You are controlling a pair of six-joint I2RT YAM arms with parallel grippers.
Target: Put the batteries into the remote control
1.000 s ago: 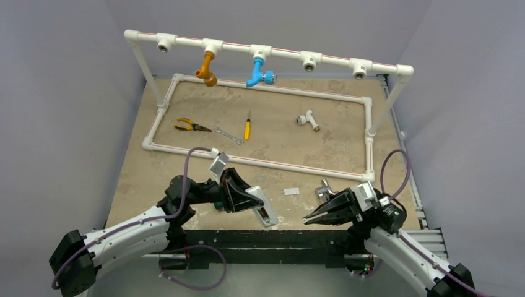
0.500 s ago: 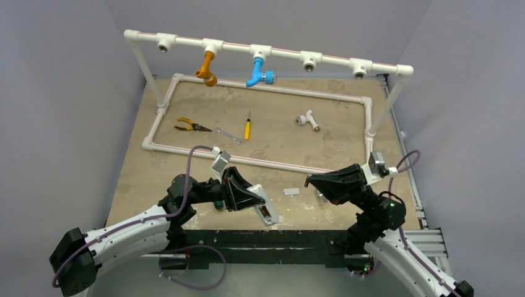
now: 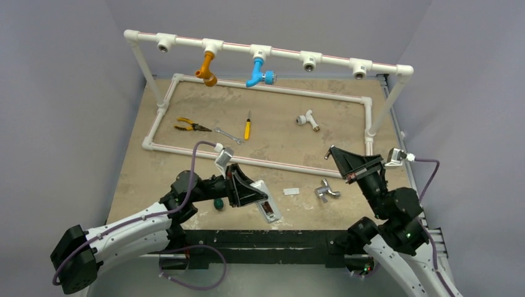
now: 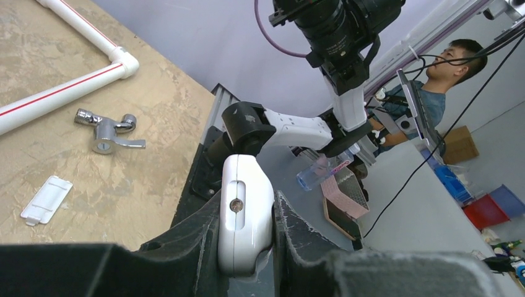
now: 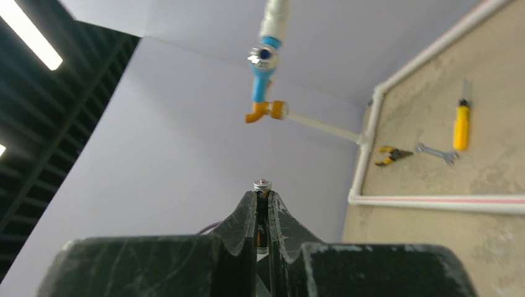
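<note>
Our right gripper [image 5: 262, 199] is clamped on a battery [image 5: 262, 185], whose metal cap pokes just past the fingertips. A second ago this arm was held high by the near edge of the table [image 3: 142, 179], pointing left; it has since lifted and swung back to the right, tips aimed up over the white pipe frame [image 3: 278, 164]. That has uncovered the silver tap fitting [image 3: 326, 190]. Our left gripper [image 3: 247, 189] stays closed on the remote control [image 3: 265, 203], barely shifted, beside the small white cover [image 3: 291, 191].
</note>
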